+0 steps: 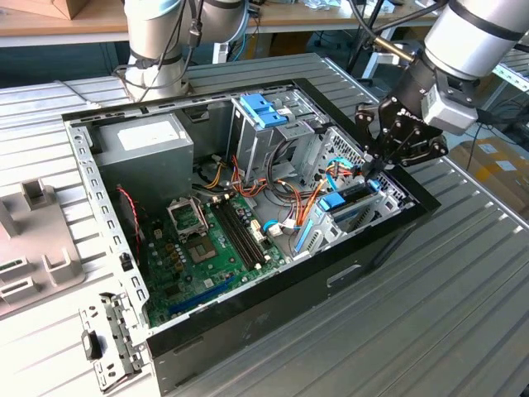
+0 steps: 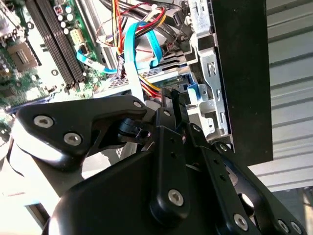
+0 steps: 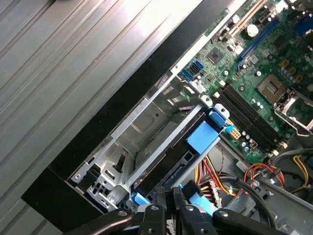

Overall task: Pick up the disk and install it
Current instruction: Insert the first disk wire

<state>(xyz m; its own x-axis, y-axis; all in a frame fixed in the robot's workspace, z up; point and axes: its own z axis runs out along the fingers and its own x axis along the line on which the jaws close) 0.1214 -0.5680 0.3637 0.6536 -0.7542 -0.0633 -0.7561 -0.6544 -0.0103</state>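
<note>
Exterior view: gripper (image 1: 376,165) sits low over the front drive bay of the open computer case (image 1: 248,306), fingers drawn together beside the disk (image 1: 351,201), which lies in the bay; cannot tell if they pinch it. Risk, judged: orange and blue cables (image 1: 310,203) nearby could snag; a tilted disk could jam on its rails. Case rests on a ribbed metal table (image 1: 463,289), workbenches behind.
</note>
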